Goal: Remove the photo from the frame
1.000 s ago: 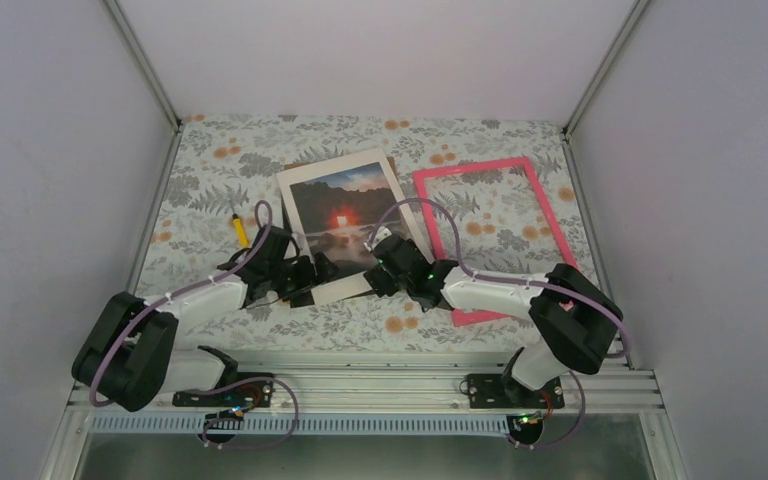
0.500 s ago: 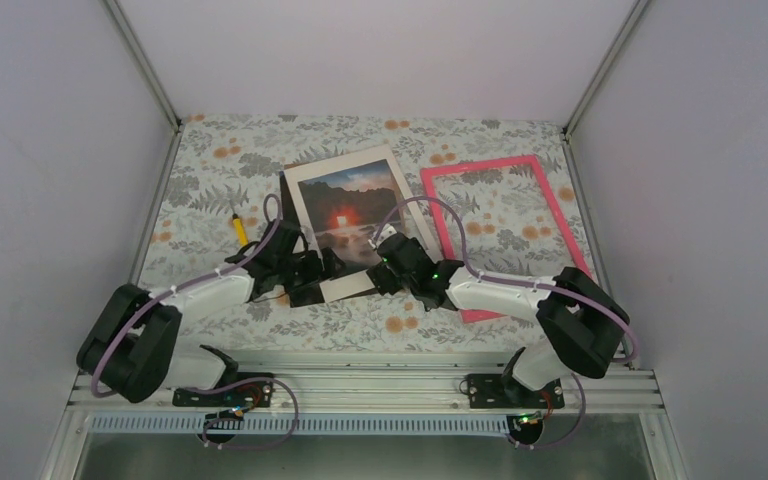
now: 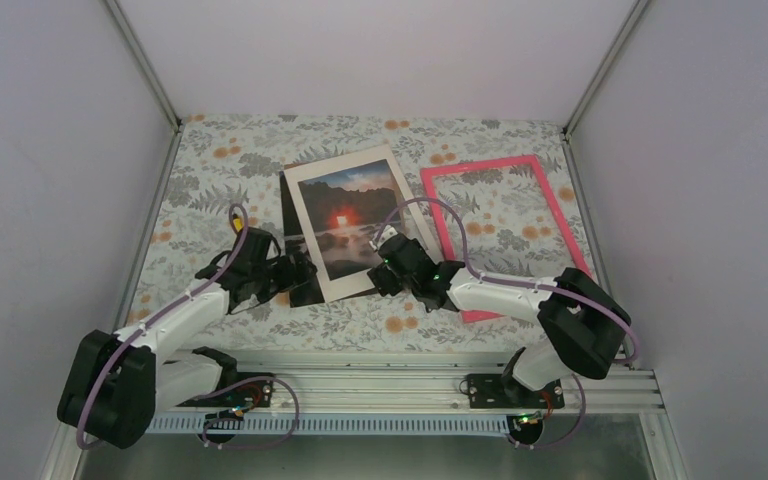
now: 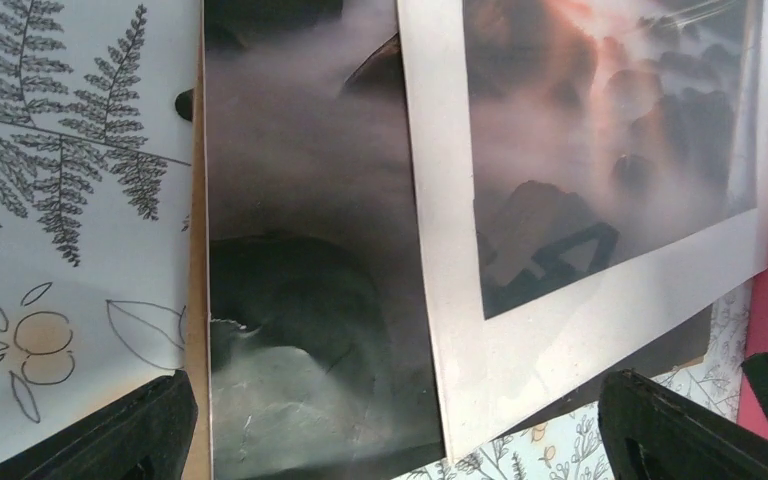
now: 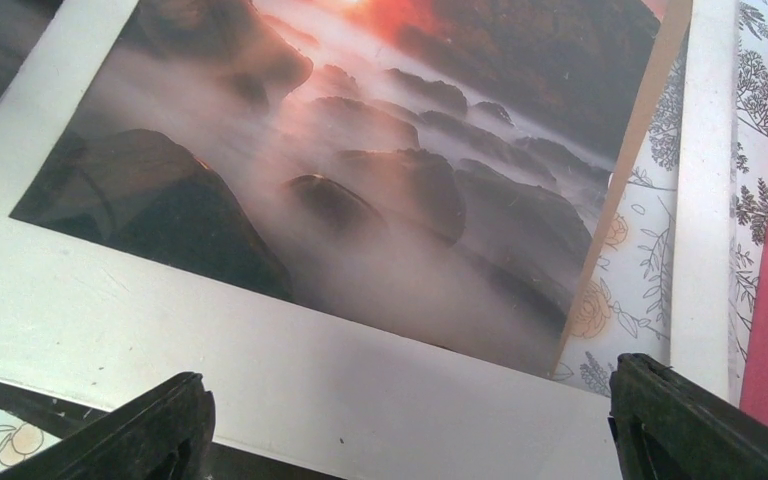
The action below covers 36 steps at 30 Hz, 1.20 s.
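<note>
From above, the photo (image 3: pixel 345 222) lies face up mid-worktop (image 3: pixel 220 150) on a dark board (image 3: pixel 293 238) that shows along its left side. The pink frame (image 3: pixel 482 164) lies flat just beside it on the right. The left tool (image 3: pixel 298 272) sits low at the board's near-left corner, and the right tool (image 3: pixel 378 266) is at the photo's near-right corner.

In the left wrist view, the left tool (image 4: pixel 397 400) is spread wide and grips nothing. The board is between its fingers (image 4: pixel 120 440), and the photo's (image 4: pixel 600 200) white border runs ahead to the right.

In the right wrist view, the right tool (image 5: pixel 410 400) also gapes wide and empty, just above the photo's (image 5: pixel 340 200) near border.
</note>
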Tool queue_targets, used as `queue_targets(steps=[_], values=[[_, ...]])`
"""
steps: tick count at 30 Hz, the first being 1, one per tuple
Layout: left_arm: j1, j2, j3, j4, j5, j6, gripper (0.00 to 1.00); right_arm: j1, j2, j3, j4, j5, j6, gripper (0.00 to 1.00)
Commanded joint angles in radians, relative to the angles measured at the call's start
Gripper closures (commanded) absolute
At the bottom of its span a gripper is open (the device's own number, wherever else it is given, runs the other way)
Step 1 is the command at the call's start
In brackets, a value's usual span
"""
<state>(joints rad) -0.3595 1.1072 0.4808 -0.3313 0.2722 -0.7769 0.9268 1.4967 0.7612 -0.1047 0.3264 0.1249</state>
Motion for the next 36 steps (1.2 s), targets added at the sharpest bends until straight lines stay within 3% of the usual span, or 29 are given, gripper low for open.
queue_targets(steps=[1,17,28,36], values=[[0.014,-0.004,-0.011,-0.032,0.029,0.032,0.00,-0.009,-0.028,-0.014,0.016,0.003,0.015,0.11],[-0.016,-0.103,-0.104,-0.064,0.138,-0.031,0.00,-0.009,-0.017,-0.009,0.013,0.008,0.019,0.11],[-0.056,-0.052,-0.121,-0.013,0.131,-0.051,0.00,-0.009,-0.015,-0.008,0.014,0.008,0.018,0.11],[-0.064,-0.124,-0.115,-0.004,0.086,-0.085,0.00,-0.009,-0.013,-0.006,0.013,0.004,0.016,0.11]])
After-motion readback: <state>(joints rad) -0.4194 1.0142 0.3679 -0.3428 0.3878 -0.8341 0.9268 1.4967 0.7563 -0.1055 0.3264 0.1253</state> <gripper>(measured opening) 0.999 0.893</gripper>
